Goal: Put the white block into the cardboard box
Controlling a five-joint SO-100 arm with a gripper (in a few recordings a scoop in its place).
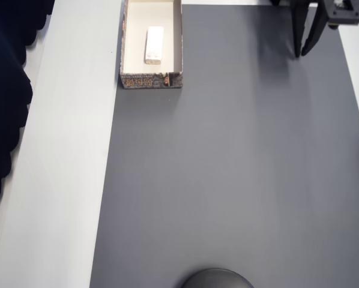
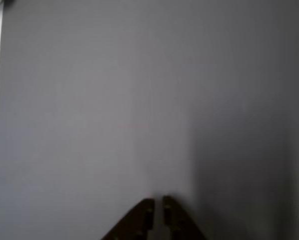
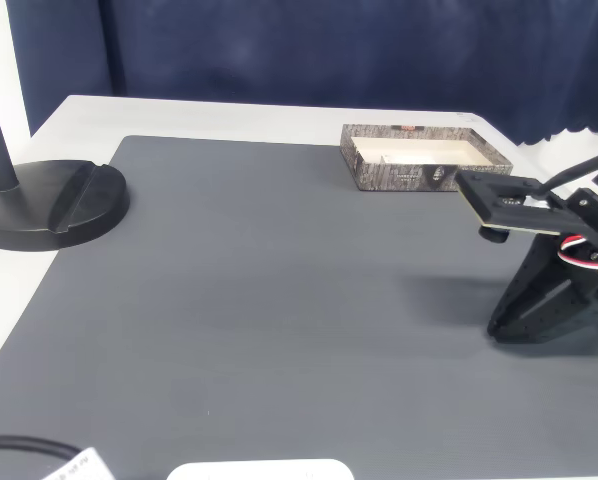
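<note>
In the overhead view the white block lies flat inside the cardboard box, lengthwise near the box's middle. The box sits at the top edge of the grey mat, partly over the white table strip. In the fixed view the box stands at the mat's far side and its walls hide the block. My black gripper hovers far to the right of the box, shut with nothing in it. In the wrist view the gripper shows its tips almost touching over bare grey mat. In the fixed view the gripper points down near the mat's right edge.
A round black stand base sits at the mat's left edge in the fixed view and pokes in at the bottom of the overhead view. A dark blue curtain hangs behind the table. A white object lies at the near edge.
</note>
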